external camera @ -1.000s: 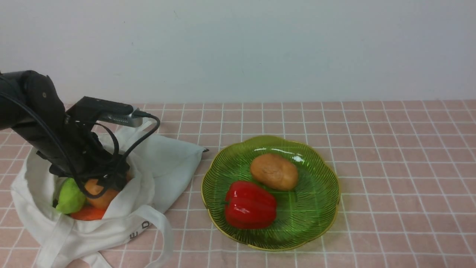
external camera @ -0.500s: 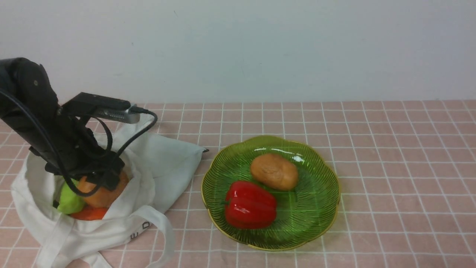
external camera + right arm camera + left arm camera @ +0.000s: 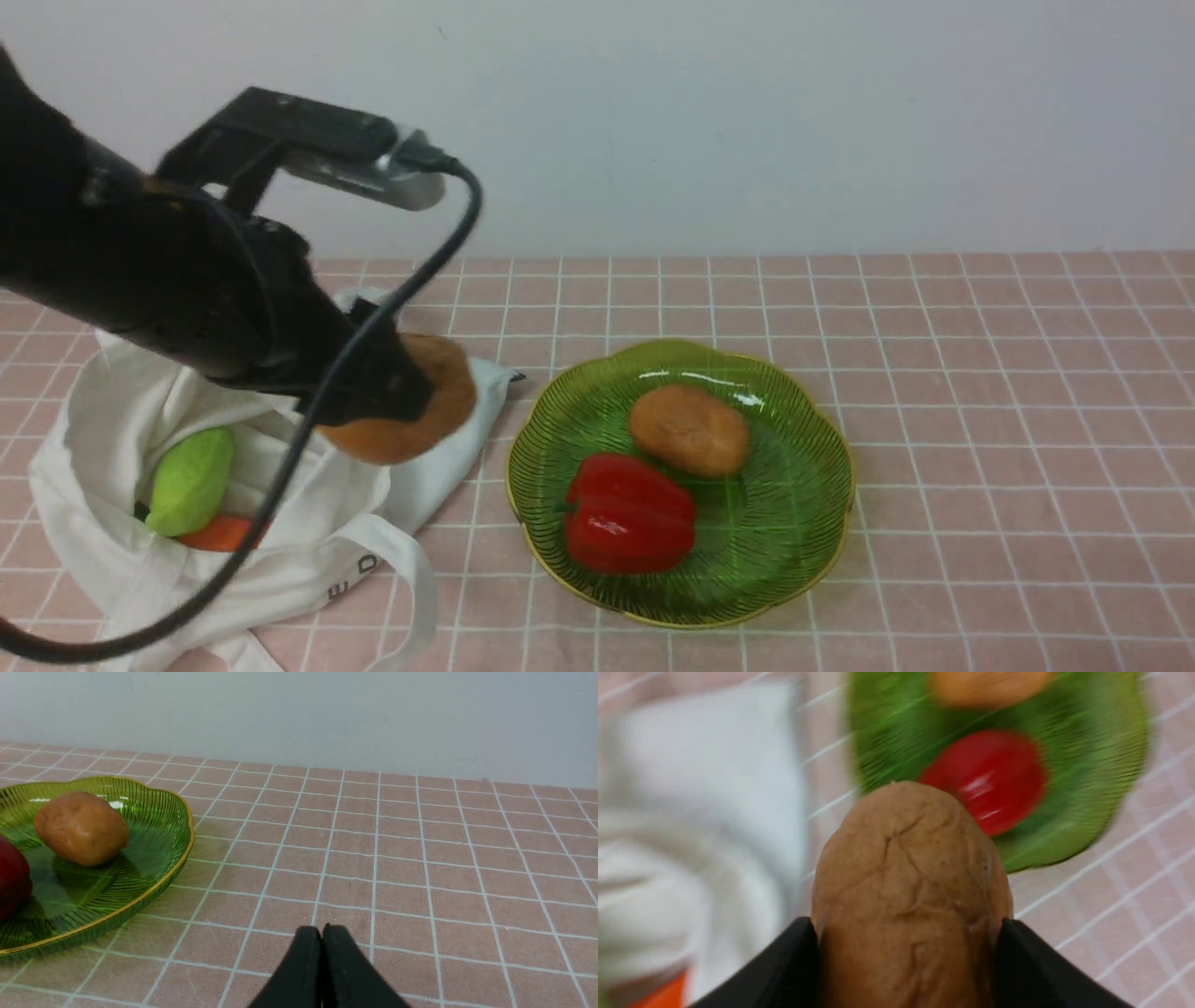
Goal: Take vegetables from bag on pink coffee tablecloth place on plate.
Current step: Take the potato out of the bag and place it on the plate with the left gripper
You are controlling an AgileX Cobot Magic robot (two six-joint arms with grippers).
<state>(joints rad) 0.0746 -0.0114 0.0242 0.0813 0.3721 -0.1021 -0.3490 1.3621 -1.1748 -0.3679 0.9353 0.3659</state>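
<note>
Pink gridded tablecloth (image 3: 980, 373) carries bag (image 3: 112, 420) and green plate (image 3: 794, 523); above the bag's edge, the left gripper (image 3: 906, 942) clamps a brown potato (image 3: 910, 872), jaws spread around it. Right gripper (image 3: 321, 945) pinched closed, empty.

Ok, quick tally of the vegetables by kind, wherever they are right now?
Potatoes: 2 (loose potato, held potato)
Red pepper: 1
Lime-green piece: 1
Carrot: 1
Total: 5

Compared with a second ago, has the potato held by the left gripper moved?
Yes. The potato in the left gripper has risen out of the bag and shifted right, toward the plate, which stayed put.
</note>
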